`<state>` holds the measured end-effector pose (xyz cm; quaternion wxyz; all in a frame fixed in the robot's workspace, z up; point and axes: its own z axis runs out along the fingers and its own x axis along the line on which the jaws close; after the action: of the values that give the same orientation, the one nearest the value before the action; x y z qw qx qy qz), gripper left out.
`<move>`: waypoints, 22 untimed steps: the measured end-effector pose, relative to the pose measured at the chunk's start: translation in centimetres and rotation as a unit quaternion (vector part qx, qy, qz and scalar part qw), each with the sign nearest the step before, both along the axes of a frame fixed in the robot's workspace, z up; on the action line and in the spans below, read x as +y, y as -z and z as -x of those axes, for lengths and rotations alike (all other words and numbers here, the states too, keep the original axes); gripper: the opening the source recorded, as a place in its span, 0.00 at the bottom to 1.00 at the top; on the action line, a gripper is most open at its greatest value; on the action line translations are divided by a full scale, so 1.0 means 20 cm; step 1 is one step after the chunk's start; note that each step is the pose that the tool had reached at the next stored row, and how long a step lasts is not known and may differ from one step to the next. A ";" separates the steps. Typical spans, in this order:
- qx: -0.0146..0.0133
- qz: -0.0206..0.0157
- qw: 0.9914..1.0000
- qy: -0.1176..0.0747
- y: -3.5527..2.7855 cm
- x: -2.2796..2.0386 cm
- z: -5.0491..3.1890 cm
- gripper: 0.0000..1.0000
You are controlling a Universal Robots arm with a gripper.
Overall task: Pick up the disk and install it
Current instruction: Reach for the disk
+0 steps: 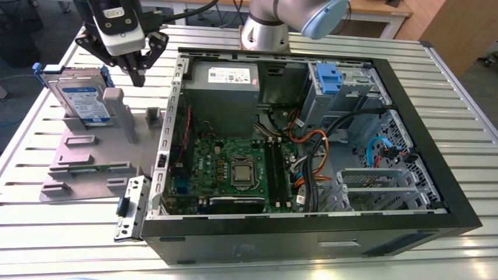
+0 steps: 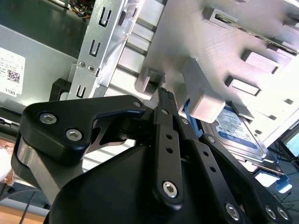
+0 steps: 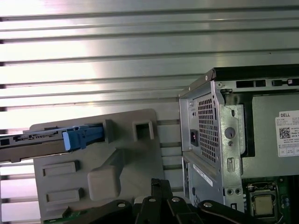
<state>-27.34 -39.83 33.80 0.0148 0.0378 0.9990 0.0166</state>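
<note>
While the disk (image 1: 81, 96) stands on edge in the grey rack (image 1: 86, 169), my tool (image 1: 140, 79) hangs just above the rack's tall post in the exterior view. Its fingers are pressed together with nothing between them. I judge the disk is racked upright so its upper edge is free for a grasp from above. The open computer case (image 1: 311, 242) lies on the table (image 1: 46, 233) just beside the rack, on the exterior view's right, its side off so the bays can be reached.

In the second wrist view, the tool (image 2: 163, 95) points at the rack (image 2: 210, 51), and the disk (image 2: 238, 130) shows its label beyond the rack's post.

In the first wrist view, the disk (image 3: 42, 140) is edge-on in the rack (image 3: 140, 158). The tool (image 3: 161, 184) is over the rack, apart from the disk, and the case (image 3: 210, 130) is close beside the rack.
</note>
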 end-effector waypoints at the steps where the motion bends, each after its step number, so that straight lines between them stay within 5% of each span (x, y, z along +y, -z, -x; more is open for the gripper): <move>1: 0.000 0.000 1.000 0.000 0.000 0.000 0.001 0.11; 22: 0.000 0.000 1.000 0.000 0.006 0.000 0.038 0.11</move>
<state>-28.10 -39.83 33.68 0.0148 0.0377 0.9990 0.0166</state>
